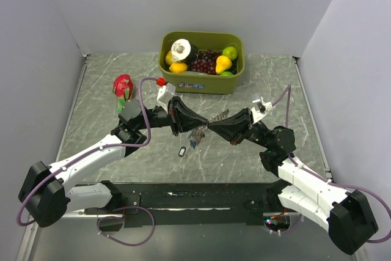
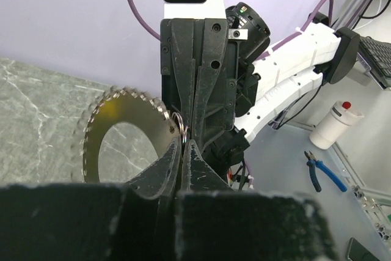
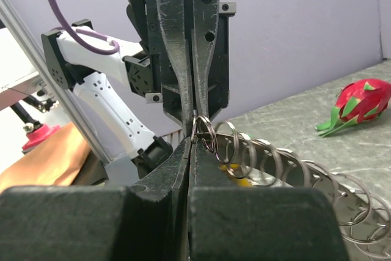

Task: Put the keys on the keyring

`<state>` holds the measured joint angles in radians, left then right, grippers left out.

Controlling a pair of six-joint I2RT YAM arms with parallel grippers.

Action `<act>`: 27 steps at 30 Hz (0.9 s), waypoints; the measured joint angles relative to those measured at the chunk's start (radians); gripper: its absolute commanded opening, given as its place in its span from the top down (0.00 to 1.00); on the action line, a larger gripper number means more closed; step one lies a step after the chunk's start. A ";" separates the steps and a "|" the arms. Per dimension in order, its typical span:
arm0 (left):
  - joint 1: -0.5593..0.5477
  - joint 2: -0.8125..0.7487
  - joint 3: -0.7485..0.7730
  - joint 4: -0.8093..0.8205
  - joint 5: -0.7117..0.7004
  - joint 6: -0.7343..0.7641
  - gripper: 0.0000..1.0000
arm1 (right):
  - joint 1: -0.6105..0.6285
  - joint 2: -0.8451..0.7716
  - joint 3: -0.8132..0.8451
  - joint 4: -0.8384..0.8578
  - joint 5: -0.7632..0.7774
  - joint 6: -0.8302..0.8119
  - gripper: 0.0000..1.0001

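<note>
Above the middle of the table my left gripper [image 1: 201, 124] and right gripper [image 1: 212, 125] meet tip to tip. Both are shut on the keyring [image 1: 220, 115], a grey ring with a coiled rim. In the right wrist view my right gripper [image 3: 190, 143] pinches a small loop, and the keyring's coil [image 3: 275, 162] runs off to the right with a yellow key head [image 3: 242, 181] behind it. The left wrist view has my left gripper [image 2: 183, 143] shut on the keyring's rim [image 2: 125, 99]. A small bunch of keys [image 1: 195, 139] hangs under the grippers. One black key [image 1: 182, 151] lies on the table.
A green bin [image 1: 204, 85] holding fruit and a roll stands at the back centre. A pink dragon fruit [image 1: 123, 85] lies at the back left, and it also shows as a dragon fruit [image 3: 360, 103] in the right wrist view. Walls close in the table on three sides.
</note>
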<state>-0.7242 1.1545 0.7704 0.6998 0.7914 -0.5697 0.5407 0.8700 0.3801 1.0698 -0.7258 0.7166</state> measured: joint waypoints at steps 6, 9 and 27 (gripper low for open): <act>0.000 0.002 0.018 -0.040 0.000 0.022 0.99 | 0.000 -0.002 -0.002 -0.003 0.002 -0.008 0.73; -0.001 -0.002 0.060 -0.150 -0.007 0.082 0.99 | 0.000 -0.025 -0.001 -0.035 0.000 -0.035 0.54; -0.008 -0.021 0.179 -0.591 -0.060 0.357 0.99 | 0.003 -0.010 0.035 -0.177 -0.101 -0.165 0.39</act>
<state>-0.7322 1.1332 0.9489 0.1093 0.7311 -0.2131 0.5438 0.8597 0.4152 0.8928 -0.8272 0.5518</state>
